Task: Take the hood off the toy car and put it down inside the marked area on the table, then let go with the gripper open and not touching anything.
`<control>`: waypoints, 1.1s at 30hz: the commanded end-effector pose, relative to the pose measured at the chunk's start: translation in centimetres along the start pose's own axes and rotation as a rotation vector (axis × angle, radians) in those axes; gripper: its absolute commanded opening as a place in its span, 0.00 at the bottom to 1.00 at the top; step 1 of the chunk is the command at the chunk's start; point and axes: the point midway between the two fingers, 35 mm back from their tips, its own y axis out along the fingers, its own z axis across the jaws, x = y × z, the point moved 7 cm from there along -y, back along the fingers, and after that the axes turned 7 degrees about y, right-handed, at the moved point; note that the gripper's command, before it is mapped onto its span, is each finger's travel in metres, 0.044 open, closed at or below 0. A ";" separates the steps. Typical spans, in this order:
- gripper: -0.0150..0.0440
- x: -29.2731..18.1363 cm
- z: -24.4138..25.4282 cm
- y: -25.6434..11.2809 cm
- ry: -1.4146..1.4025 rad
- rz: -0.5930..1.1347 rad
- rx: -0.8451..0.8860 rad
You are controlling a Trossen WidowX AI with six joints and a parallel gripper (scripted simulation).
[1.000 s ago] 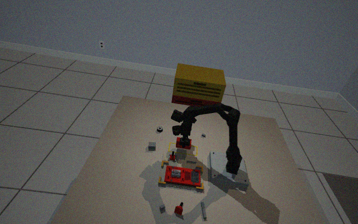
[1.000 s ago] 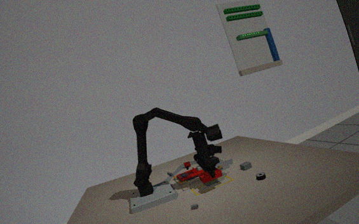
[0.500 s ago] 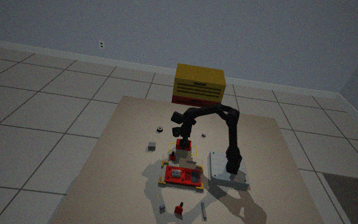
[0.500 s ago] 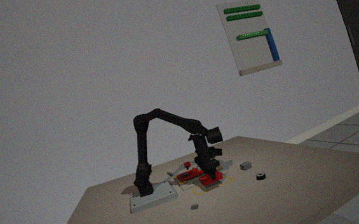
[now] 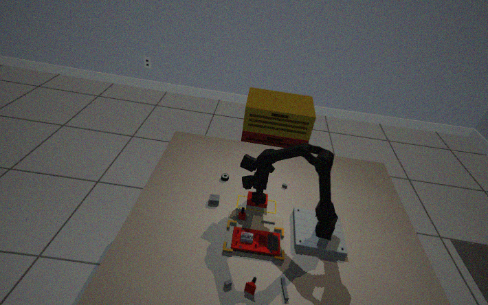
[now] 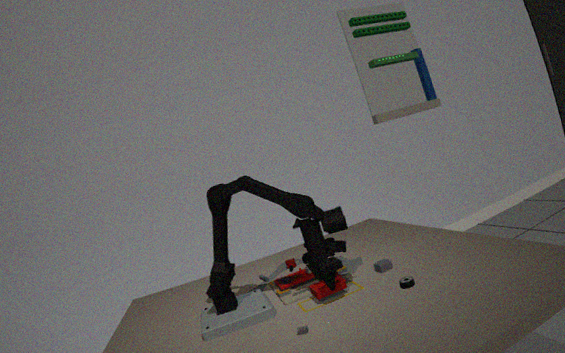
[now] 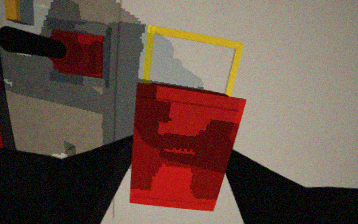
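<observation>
The red hood (image 5: pixel 251 205) (image 6: pixel 319 292) (image 7: pixel 172 187) is between the fingers of my gripper (image 5: pixel 258 200) (image 6: pixel 331 284) (image 7: pixel 181 146), which is shut on it. The hood is over the yellow outline of the marked area (image 5: pixel 275 207) (image 6: pixel 306 310) (image 7: pixel 195 37) and appears slightly above the table. In the wrist view, part of the outline shows beyond the hood's far edge and the rest is hidden. The red toy car (image 5: pixel 251 247) (image 6: pixel 287 283) sits beside the area with its engine block (image 5: pixel 247 237) exposed.
A red piece with a black stem (image 5: pixel 242 216) (image 7: pixel 80 52) stands between the area and the car. A grey block (image 5: pixel 214 199) (image 6: pixel 383 265), a wheel (image 5: pixel 225 176) (image 6: pixel 407 281) and a small grey block (image 5: pixel 284 185) (image 6: pixel 302 329) lie around. Yellow corner brackets (image 5: pixel 279 231) surround the car.
</observation>
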 end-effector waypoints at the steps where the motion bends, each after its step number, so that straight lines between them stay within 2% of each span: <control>1: 0.25 -0.1 0.0 0.3 -0.004 0.003 -0.001; 33: 0.25 -0.1 0.0 1.9 -0.004 0.003 -0.001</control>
